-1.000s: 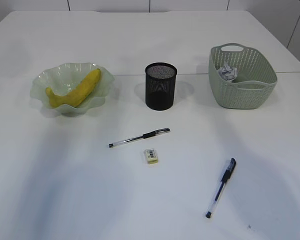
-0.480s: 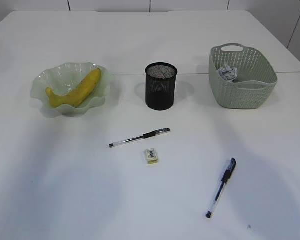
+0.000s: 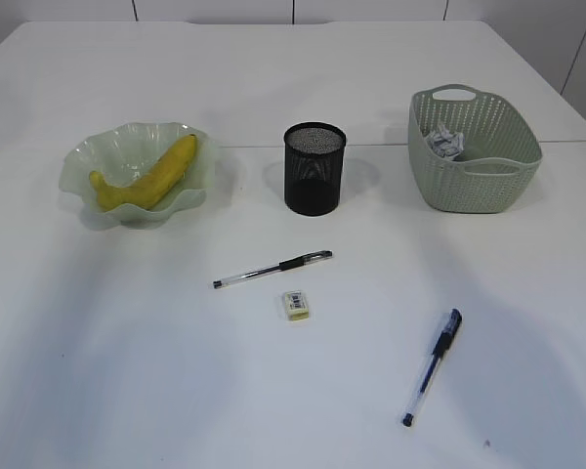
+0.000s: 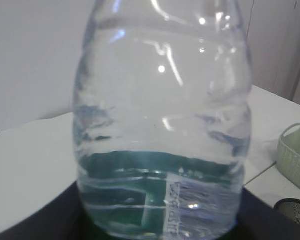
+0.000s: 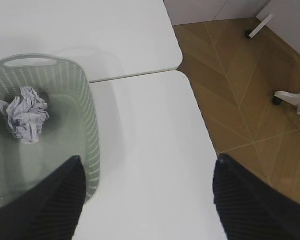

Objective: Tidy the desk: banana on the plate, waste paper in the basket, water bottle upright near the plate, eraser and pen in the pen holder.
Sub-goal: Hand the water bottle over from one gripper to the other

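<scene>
A clear water bottle (image 4: 162, 125) with a green label fills the left wrist view. My left gripper (image 4: 160, 222) is shut on it, off the table; neither shows in the exterior view. The banana (image 3: 151, 176) lies in the pale green plate (image 3: 78, 161). Crumpled paper (image 3: 444, 142) lies in the green basket (image 3: 474, 186), and also shows in the right wrist view (image 5: 25, 115). A black pen (image 3: 273, 269), an eraser (image 3: 295, 304) and a blue pen (image 3: 432, 364) lie on the table before the black mesh pen holder (image 3: 313, 168). My right gripper (image 5: 147, 195) is open and empty over the table beside the basket (image 5: 90, 115).
The table's right edge (image 5: 200, 125) and the wooden floor lie just right of my right gripper. A seam between two tabletops runs behind the plate, holder and basket. The basket (image 4: 295, 155) and holder rim (image 4: 295, 206) show low right in the left wrist view.
The soft shadows on the table have shifted a little. The things on the table lie where they were.
</scene>
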